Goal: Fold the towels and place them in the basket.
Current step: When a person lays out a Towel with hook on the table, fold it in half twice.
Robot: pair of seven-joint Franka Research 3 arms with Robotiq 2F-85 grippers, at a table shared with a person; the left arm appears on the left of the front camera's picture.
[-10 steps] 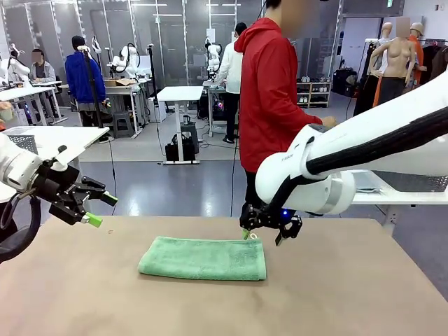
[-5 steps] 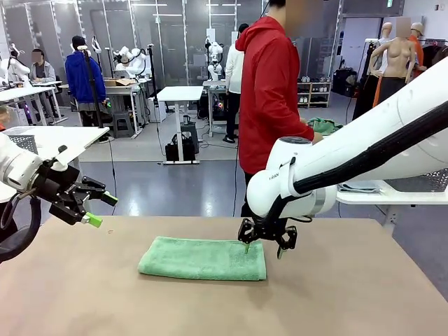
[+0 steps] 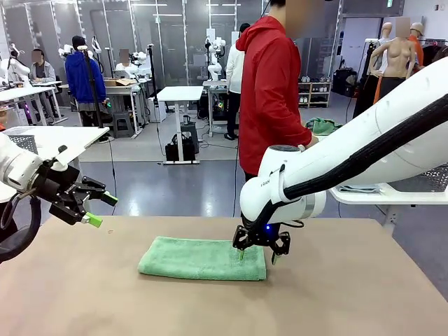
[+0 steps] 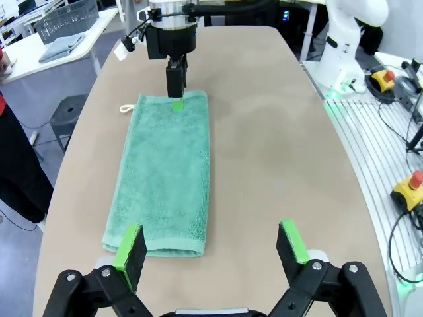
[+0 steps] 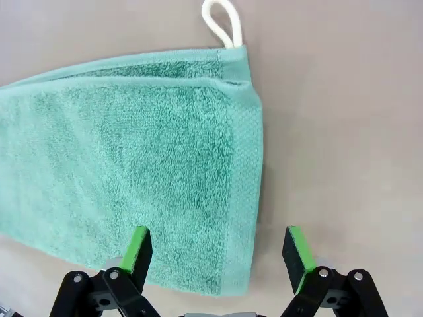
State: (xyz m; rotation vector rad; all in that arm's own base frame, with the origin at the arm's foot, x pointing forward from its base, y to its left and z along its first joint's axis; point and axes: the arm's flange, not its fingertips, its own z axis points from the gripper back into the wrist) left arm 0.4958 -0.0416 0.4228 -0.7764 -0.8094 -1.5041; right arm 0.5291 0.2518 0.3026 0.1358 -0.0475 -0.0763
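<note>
Right gripper (image 3: 257,256) lowered over mint green towel (image 3: 196,259), 3 o'clock end, jaws open; left gripper (image 3: 103,210) jaws open; towel part-folded, stowing pending.

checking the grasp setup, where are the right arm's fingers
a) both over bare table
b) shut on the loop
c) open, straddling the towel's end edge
c: in the right wrist view one of the fingers hangs over the towel, the other over bare table, with a wide gap between

One green towel (image 3: 203,257) on the near table (image 3: 350,301), other tables behind, two grey baskets (image 4: 66,14), one person in red (image 3: 269,98), two hands: left hand (image 3: 103,210), right hand (image 3: 257,255).
</note>
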